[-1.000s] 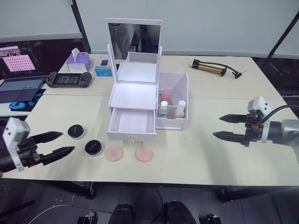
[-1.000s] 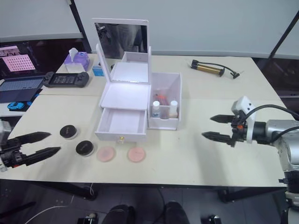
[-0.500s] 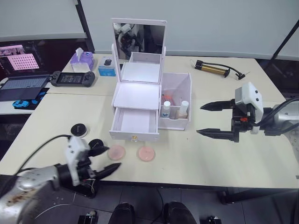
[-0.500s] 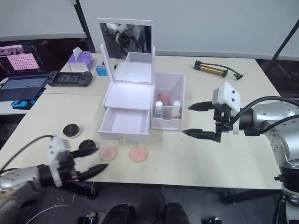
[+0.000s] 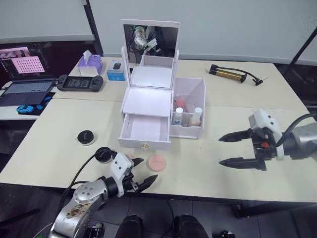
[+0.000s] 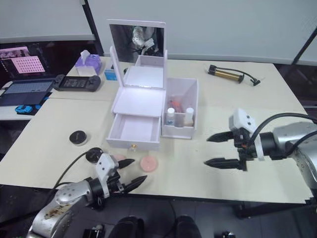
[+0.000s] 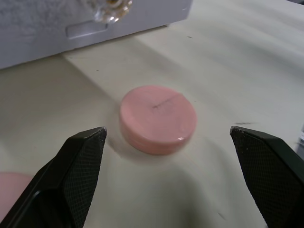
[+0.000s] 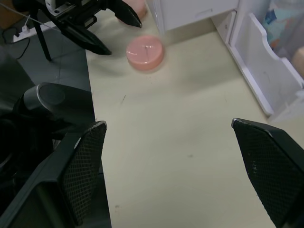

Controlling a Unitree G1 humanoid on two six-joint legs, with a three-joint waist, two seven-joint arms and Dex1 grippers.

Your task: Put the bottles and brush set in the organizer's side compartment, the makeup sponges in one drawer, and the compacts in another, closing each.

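Observation:
The white organizer (image 5: 148, 101) stands mid-table with its mirror up and one drawer (image 5: 145, 130) pulled out, nothing visible inside. Bottles (image 5: 196, 115) stand in the side compartment (image 5: 190, 131); I cannot make out the brush set. Two pink makeup sponges lie in front of the drawer: one (image 5: 157, 162) and one (image 5: 129, 157) partly behind my left arm. My left gripper (image 7: 167, 133) is open at the table's front edge, its fingers on either side of the right sponge (image 7: 158, 118) without touching it. Two black compacts (image 5: 86, 137) (image 5: 103, 154) lie to the left. My right gripper (image 5: 220, 150) hovers open right of the organizer, holding nothing.
A hand pump (image 5: 230, 74) lies at the back right. A game controller (image 5: 79, 83), a tissue box (image 5: 89, 63) and a small blue box (image 5: 116, 73) sit at the back left, with a laptop (image 5: 22, 90) on a side table.
My left gripper has swung in from the left to the front of the right sponge. My right gripper has moved slightly to the left and closer to the front edge.

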